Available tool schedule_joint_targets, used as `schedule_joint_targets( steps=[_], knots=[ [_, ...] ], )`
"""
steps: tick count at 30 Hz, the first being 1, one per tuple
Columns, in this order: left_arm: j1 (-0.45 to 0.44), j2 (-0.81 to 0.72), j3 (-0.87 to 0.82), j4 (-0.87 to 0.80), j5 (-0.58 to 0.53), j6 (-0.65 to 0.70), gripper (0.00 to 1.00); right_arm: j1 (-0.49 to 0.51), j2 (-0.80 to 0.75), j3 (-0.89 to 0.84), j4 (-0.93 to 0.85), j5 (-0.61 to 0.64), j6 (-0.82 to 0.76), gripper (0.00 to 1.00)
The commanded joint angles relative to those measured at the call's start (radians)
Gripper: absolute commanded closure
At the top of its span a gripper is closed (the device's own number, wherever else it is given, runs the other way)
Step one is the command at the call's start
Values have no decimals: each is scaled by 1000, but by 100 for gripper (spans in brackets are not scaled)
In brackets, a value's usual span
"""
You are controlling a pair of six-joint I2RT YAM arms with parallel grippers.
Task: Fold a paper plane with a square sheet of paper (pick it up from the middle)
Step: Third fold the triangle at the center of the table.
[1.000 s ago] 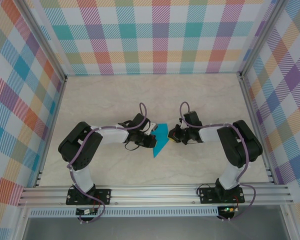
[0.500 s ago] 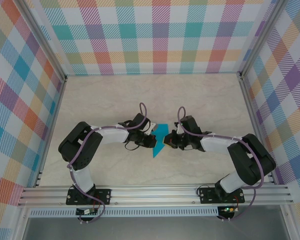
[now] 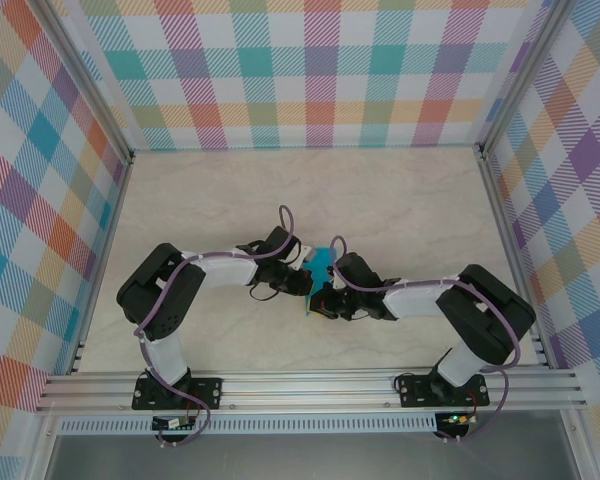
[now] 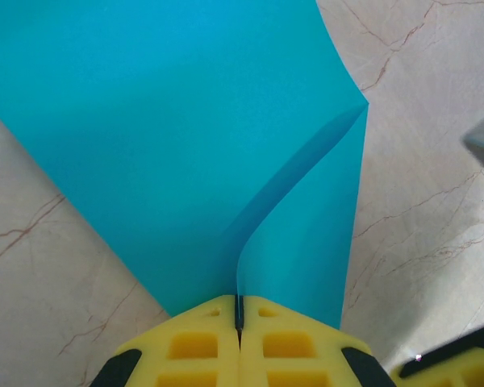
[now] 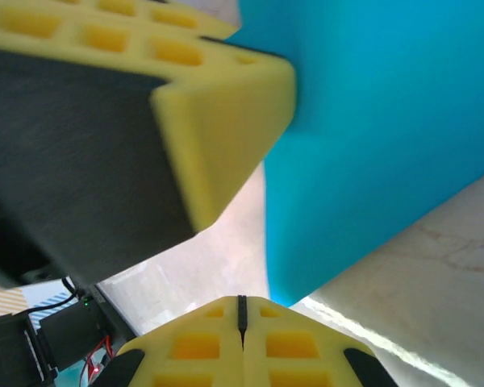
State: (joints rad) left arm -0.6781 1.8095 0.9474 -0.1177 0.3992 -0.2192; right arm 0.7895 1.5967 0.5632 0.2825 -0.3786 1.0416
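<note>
The square sheet of paper (image 4: pixel 185 137) is bright cyan and folded over, with one flap curling up from a crease. My left gripper (image 4: pixel 239 306) is shut on its near edge, the sheet pinched between the yellow fingers. From above, the paper (image 3: pixel 324 262) peeks out between both wrists. My right gripper (image 5: pixel 242 302) is shut with nothing in it, its tips just beside the sheet's (image 5: pixel 371 121) lower corner and below the left gripper's yellow finger (image 5: pixel 218 105). In the top view the right gripper (image 3: pixel 320 303) sits just in front of the left gripper (image 3: pixel 302 277).
The marble-patterned table (image 3: pixel 400 200) is walled by checked panels on three sides. An aluminium rail (image 3: pixel 310 385) runs along the near edge, carrying both arm bases. Purple cables loop over each wrist.
The right arm has swung left and toward the near edge, from beside the paper's right edge to under its lower tip. The left gripper has kept still, holding the paper.
</note>
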Motion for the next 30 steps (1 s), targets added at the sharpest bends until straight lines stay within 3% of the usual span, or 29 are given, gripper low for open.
schedule_joint_targets(
  steps=[1,4,9,13,22,30],
  knots=[
    [9,40,-12,-89,-45,12,100,10,47,16,67,-5,25,100],
    [11,37,-15,-92,-45,14,100,10,79,22,80,-34,15,100],
    [9,34,-23,-93,-48,14,100,11,80,50,-102,23,-18,100],
    [9,30,-27,-91,-50,14,100,11,24,57,-144,44,-30,100],
    [9,33,-22,-92,-44,12,100,13,77,47,49,-38,22,100],
    [9,36,-23,-92,-48,14,100,11,95,77,-81,-1,-15,100]
  ],
)
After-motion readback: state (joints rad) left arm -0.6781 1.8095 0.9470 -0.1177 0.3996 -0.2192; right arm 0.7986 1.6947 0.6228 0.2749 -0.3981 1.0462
